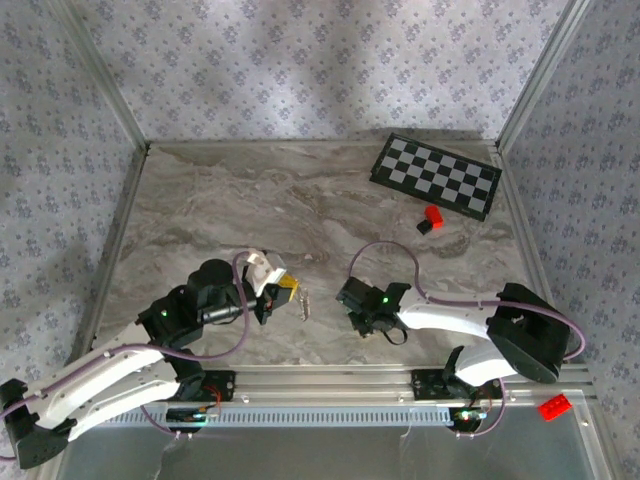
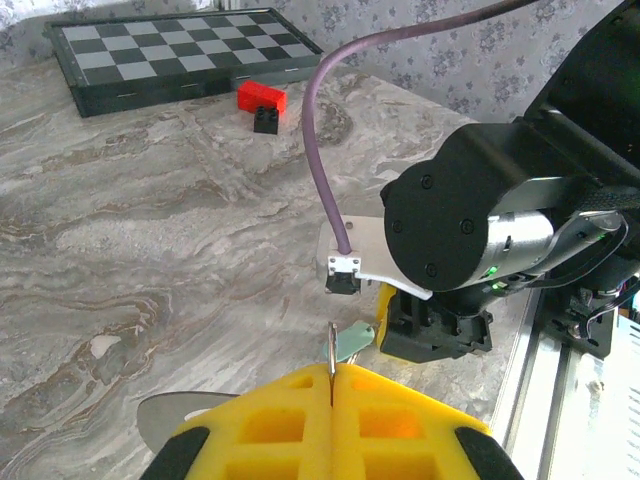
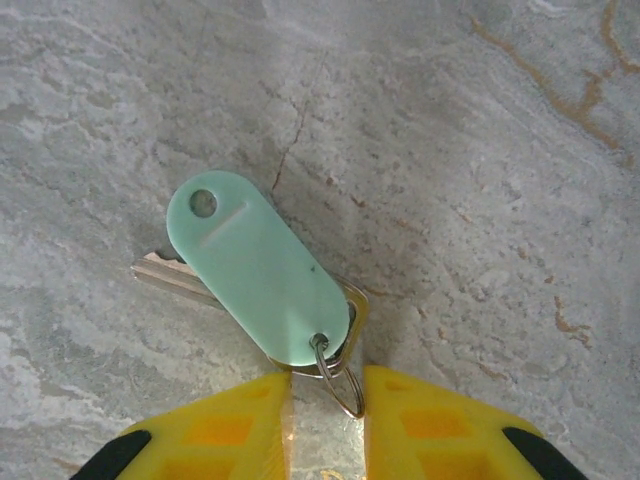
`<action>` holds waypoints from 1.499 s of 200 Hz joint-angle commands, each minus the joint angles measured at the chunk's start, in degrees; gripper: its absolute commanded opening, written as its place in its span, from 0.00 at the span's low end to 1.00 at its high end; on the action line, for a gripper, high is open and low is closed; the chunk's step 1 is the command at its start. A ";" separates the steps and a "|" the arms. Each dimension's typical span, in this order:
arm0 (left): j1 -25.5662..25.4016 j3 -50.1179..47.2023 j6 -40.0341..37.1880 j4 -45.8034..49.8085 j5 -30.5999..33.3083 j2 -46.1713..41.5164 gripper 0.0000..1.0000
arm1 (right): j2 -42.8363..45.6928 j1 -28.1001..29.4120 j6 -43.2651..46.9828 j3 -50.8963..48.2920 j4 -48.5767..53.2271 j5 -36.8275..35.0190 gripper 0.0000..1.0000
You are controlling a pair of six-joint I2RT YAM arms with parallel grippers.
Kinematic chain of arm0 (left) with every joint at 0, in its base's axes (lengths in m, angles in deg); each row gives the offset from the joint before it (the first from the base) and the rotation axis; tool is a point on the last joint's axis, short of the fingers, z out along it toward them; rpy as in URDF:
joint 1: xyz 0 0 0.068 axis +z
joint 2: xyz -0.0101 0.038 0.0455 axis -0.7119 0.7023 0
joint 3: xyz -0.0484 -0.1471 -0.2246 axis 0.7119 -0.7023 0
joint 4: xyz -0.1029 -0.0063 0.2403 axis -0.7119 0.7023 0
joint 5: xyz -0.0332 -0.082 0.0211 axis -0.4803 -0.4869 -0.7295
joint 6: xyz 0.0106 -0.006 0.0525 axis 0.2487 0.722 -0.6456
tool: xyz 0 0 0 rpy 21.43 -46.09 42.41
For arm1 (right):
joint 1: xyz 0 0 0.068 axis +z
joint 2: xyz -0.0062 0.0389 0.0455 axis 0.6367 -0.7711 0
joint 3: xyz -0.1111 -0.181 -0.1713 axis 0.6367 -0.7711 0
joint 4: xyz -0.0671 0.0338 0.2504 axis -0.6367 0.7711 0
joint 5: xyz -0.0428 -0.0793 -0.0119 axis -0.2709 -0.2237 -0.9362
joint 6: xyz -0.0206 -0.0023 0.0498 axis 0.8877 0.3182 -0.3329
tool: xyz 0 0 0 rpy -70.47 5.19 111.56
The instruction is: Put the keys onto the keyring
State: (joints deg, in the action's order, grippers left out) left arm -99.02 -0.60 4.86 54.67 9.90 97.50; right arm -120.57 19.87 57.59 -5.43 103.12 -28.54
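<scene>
Two end effectors are found over the counter (image 1: 250,200), around 6 o'clock in the top view. The left end effector (image 2: 331,378) is clenched on the keyring (image 1: 305,301), whose chain is seen hanging at its 3 o'clock side. From the left wrist, just a thin metal edge is seen pinched between the yellow pads.

The right end effector (image 3: 327,388) is judged not yet to be grasping the key (image 3: 258,267). The mint tag is pointed to 11 o'clock in the right wrist view, and a small wire ring (image 3: 338,380) sits in the gap between the pads. The key is judged to be lying on the counter, near the keyring but apart from it.

Threading is judged not yet done, and trouble could be had here:
- The left's thin grip on the metal may be lost if the key is pushed in off-line, and the chain dropped.
- The tag may be swung across the loop, and the opening blocked.
- A knock between the two wrists is to be feared, so close are they.
</scene>
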 commanded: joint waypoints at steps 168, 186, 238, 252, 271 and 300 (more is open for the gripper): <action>0.43 1.21 -2.04 -2.67 -1.17 -2.35 0.00 | 4.06 4.52 -6.15 1.81 7.33 -0.13 0.06; 0.39 0.73 -1.96 -2.89 -1.01 -3.05 0.00 | 4.26 4.74 -6.85 2.53 11.05 0.28 0.05; 0.45 -0.87 -0.81 -3.41 -1.33 -4.69 0.00 | 0.93 4.74 -8.67 6.22 21.60 5.50 0.03; 0.46 -1.65 -0.50 -4.09 -1.36 -5.63 0.00 | -0.34 4.74 -8.26 7.27 23.39 7.23 0.03; 0.45 -2.50 -0.52 -4.37 -1.03 -6.48 0.00 | -1.78 4.65 -7.22 8.09 24.75 10.67 0.03; 0.36 -3.90 0.05 -6.23 -1.74 -6.50 0.00 | -4.15 4.35 -5.97 9.07 25.82 13.07 0.03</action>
State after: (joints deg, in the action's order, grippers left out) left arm -98.97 -3.64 3.92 52.95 9.60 91.71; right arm -122.93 24.24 50.66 1.90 124.63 -19.10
